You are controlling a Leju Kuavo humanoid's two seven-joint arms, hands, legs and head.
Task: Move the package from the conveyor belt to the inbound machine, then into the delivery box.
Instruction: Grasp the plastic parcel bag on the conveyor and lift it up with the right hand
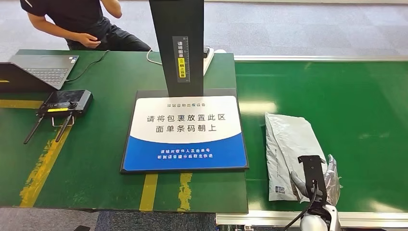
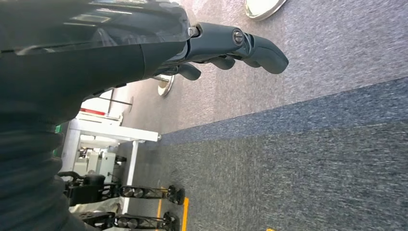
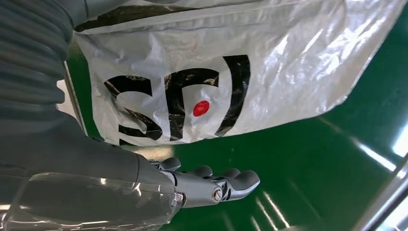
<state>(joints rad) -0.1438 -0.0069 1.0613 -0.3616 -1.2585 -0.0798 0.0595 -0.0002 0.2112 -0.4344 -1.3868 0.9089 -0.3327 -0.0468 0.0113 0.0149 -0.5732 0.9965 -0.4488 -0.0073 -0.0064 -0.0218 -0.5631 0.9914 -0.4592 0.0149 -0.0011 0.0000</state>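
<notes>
While the right hand sits at the near end of the grey poly mailer package on the green conveyor belt, the step in hand looks like securing a grip before the lift. In the right wrist view the hand's fingers lie stretched out beside the bag's edge, with no film draped over them; whether the thumb presses from the other side is hidden, so I cannot tell if the bag is actually pinched. To do this well, the fingers should slide beneath the film and the thumb close down on a good fold of it, since thin slack plastic will likely slip or sag out of a shallow hold. The lift should then carry the bag across, away from the hand's side, to the blue-and-white placement pad of the inbound machine, barcode label up.

The package is a crinkled, glossy silver-grey bag, flat and limp, with bold black lettering and a red dot on its underside.

The left hand hangs over the carpet floor, fingers loosely curled and holding nothing.
</notes>
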